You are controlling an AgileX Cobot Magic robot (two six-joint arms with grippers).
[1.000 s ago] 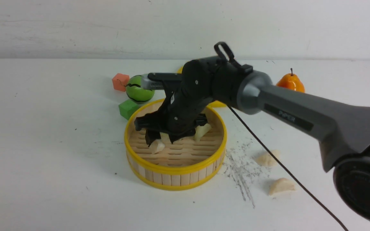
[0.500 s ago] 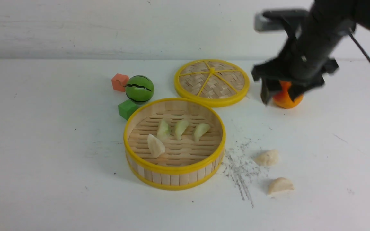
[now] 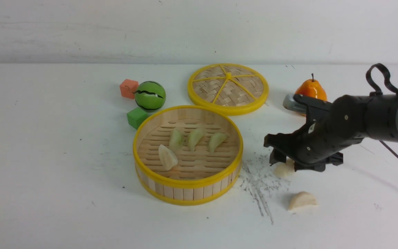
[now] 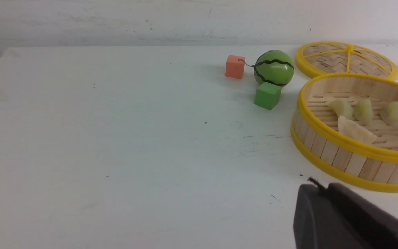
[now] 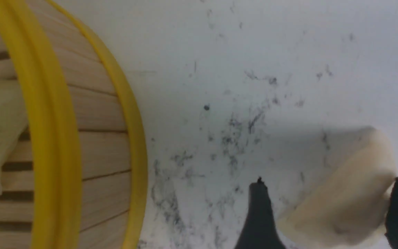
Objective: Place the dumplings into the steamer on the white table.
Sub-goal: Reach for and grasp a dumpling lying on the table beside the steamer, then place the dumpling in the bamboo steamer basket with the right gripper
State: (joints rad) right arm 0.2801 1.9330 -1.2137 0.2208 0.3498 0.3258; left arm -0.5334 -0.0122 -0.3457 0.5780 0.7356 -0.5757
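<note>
Cream dumpling (image 3: pixel 282 171) on the surface (image 3: pixel 47 155), right of centre, is being straddled by the wide-open right claw (image 3: pixel 294 165), which is just arriving from the steamer (image 3: pixel 188 183), where four are already lying; a fifth pickup is starting.

Far side, middle: the woven lid (image 3: pixel 228 88) lies flat, yellow rim, yellow spokes meeting at a hub. Left of it sits the green watermelon ball (image 3: pixel 150 95), a black zigzag stripe round it. The orange cube (image 3: pixel 129 88) is just beside the ball, to its far left, and the green cube (image 3: pixel 137 117) just beside it on the near side. Over on the right the orange pear (image 3: pixel 311 90) stands upright, stem up, lower part hidden. Behind everything, a plain white wall (image 3: pixel 199 27).
</note>
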